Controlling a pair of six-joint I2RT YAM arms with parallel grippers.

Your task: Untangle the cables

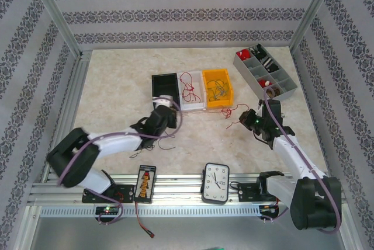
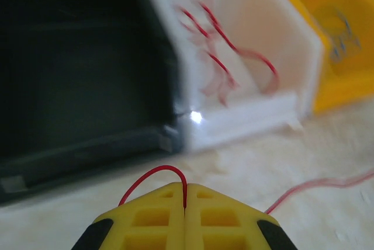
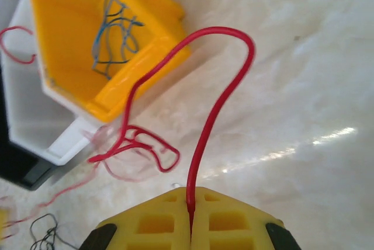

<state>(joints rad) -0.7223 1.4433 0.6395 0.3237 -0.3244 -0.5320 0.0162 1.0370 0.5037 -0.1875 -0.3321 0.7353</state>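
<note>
The left gripper (image 2: pixel 184 196) was shut, its yellow ribbed fingers pressed together on a thin red cable (image 2: pixel 153 175) that rose in a small arch from the seam between them. Just beyond it stood a black rectangular plastic bin (image 2: pixel 76 69). Beside that was a white plastic bin (image 2: pixel 274 45) with loose red cable loops (image 2: pixel 219 42) lying inside. Another red strand (image 2: pixel 318 184) lay on the pale marbled worktop (image 2: pixel 245 168) to the right.

The right gripper (image 3: pixel 191 196) was also closed, pinching a long red cable (image 3: pixel 225 86). It climbed from the fingertips, curved over, and ran down into a small red tangle (image 3: pixel 137 148) lying on the worktop beside the corner of a yellow plastic bin (image 3: pixel 70 4). A bunch of blue and dark cables (image 3: pixel 114 37) rested inside that bin. A dark squiggly cable (image 3: pixel 44 229) lay on the worktop near the lower left. I could not tell whether both grippers held the same strand.

From above, a grey compartment tray (image 1: pixel 286 80) sat at the far right and a black-rimmed clock (image 1: pixel 216 183) lay at the near edge.
</note>
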